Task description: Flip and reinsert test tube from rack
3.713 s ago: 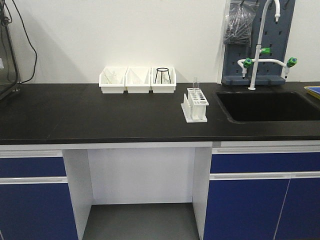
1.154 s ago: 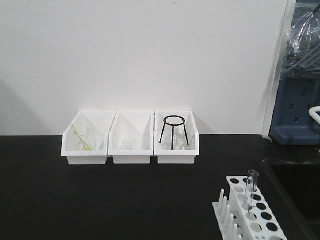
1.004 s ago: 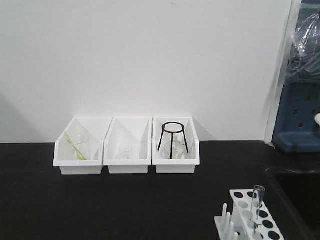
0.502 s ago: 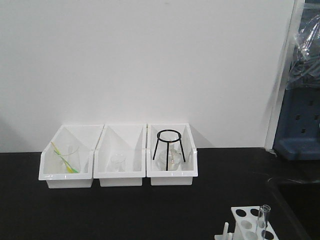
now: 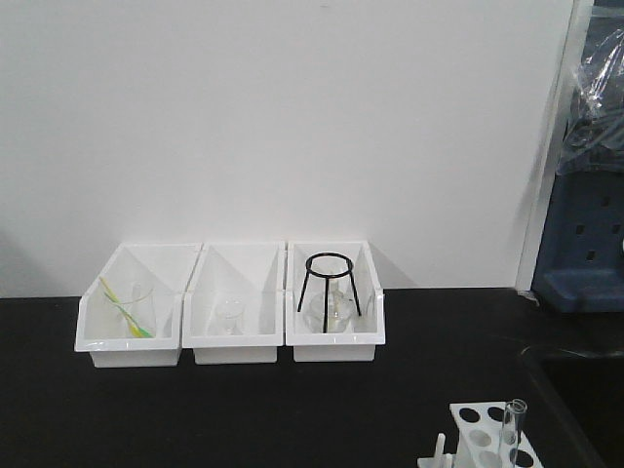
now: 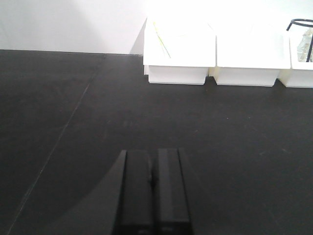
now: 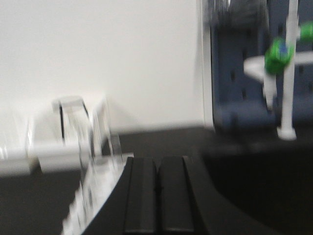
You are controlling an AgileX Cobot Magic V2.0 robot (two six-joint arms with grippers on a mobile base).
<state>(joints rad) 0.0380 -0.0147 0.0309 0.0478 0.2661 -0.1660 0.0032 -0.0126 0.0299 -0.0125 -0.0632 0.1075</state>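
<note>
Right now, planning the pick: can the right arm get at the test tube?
Probably yes: the test tube stands upright in the rack, top exposed, nothing over it; the right claw is shut, though.

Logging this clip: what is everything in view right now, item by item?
test tube: one, clear, upright in the rack
rack: one, white, bottom right of the counter, partly cut off
bins: three, white, side by side against the wall
beakers: two, clear, one each in the left and middle bins
tripod stand: one, black, right bin
flask: one, clear, under the tripod stand
counter: one, black
sink: one, black, far right
pegboard: one, blue-grey, right wall
tap: one, white with green knobs, blurred
left gripper: black, shut, empty
right gripper: black, shut, empty
</note>
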